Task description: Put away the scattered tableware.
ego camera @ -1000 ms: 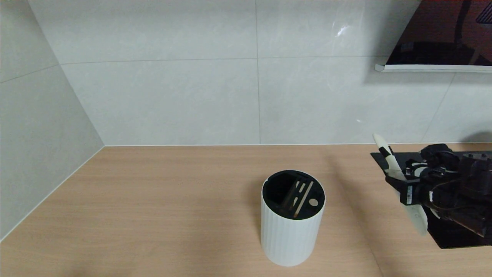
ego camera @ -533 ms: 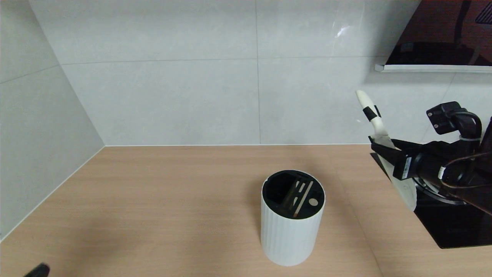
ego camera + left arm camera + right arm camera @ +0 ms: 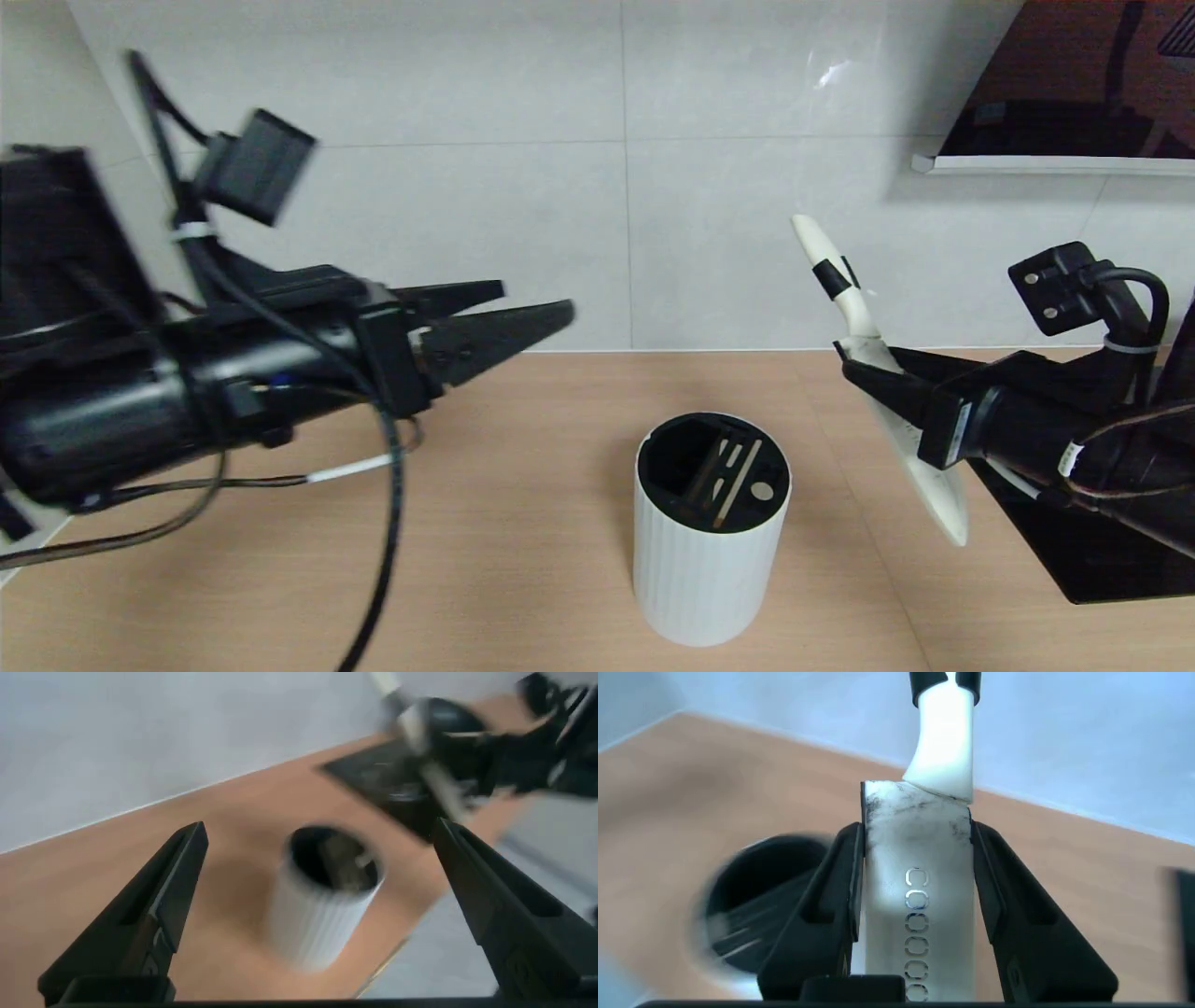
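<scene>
right gripper clamped on white knife, tilted, blade down, in air right of holder | left gripper fingers apart, empty, left of holder | advice: stand knife upright over holder's open compartment, lower slowly, then release

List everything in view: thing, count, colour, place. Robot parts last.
ribbed cylindrical utensil holder: one, white with black top, standing on the counter's middle.
thin slots: a few, pale, in the holder's top.
knife: one, white with black band, held above the counter, right of the holder.
wooden countertop: one, light brown.
glass cooktop: one, black, counter's right end.
left gripper: one, black, open, above the counter's left.
right gripper: one, black, shut on the knife.
</scene>
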### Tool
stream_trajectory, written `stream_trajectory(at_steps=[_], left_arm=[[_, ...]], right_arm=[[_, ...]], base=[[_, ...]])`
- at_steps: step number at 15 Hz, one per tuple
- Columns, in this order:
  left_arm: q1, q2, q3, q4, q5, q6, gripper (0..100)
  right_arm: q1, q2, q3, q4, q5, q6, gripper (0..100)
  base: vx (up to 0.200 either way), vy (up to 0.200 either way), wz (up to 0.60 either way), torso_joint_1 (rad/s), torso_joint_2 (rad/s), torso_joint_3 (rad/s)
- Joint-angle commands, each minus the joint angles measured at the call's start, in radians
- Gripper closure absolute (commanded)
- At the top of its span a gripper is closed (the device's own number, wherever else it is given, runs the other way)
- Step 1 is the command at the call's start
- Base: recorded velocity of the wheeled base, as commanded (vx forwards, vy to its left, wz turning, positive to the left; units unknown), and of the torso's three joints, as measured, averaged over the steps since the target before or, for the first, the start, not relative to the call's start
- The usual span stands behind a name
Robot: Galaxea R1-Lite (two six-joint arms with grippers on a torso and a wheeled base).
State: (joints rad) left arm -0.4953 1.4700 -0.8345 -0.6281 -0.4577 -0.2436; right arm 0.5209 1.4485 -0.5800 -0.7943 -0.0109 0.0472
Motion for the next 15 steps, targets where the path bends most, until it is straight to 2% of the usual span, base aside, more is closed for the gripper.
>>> stream_trajectory(at_steps=[1, 3, 5, 8, 10, 12, 13, 15], left_arm=[[-0.169, 0.345, -0.176, -0.12, -0.019, -0.134, 0], [-0.181, 0.412, -0.247, -0.12, -0.019, -0.146, 0], [-0.189, 0.469, -0.279, -0.124, -0.016, -0.146, 0], [-0.193, 0.495, -0.307, -0.125, -0.013, -0.148, 0], [-0.223, 0.495, -0.322, -0.127, -0.006, -0.171, 0], [-0.238, 0.523, -0.365, -0.127, 0.028, -0.177, 0], [-0.243, 0.549, -0.41, -0.127, 0.071, -0.177, 0], [-0.249, 0.563, -0.436, -0.139, 0.091, -0.177, 0]], right_arm=[[0.042, 0.018, 0.002, 0.0, 0.002, 0.006, 100], [0.068, 0.015, 0.006, 0.0, 0.002, 0.022, 100], [0.103, 0.02, 0.008, 0.0, 0.002, 0.034, 100], [0.108, 0.036, 0.006, -0.005, 0.006, 0.054, 100], [0.11, 0.044, 0.002, -0.005, 0.006, 0.059, 100], [0.111, 0.046, 0.002, -0.006, 0.006, 0.085, 100], [0.116, 0.046, 0.002, -0.006, 0.006, 0.086, 100], [0.12, 0.046, 0.0, -0.006, 0.006, 0.086, 100]], base=[[0.0, 0.0, 0.0, 0.0, 0.0, 0.0], [0.0, 0.0, 0.0, 0.0, 0.0, 0.0], [0.0, 0.0, 0.0, 0.0, 0.0, 0.0], [0.0, 0.0, 0.0, 0.0, 0.0, 0.0], [0.0, 0.0, 0.0, 0.0, 0.0, 0.0], [0.0, 0.0, 0.0, 0.0, 0.0, 0.0], [0.0, 0.0, 0.0, 0.0, 0.0, 0.0], [0.0, 0.0, 0.0, 0.0, 0.0, 0.0]])
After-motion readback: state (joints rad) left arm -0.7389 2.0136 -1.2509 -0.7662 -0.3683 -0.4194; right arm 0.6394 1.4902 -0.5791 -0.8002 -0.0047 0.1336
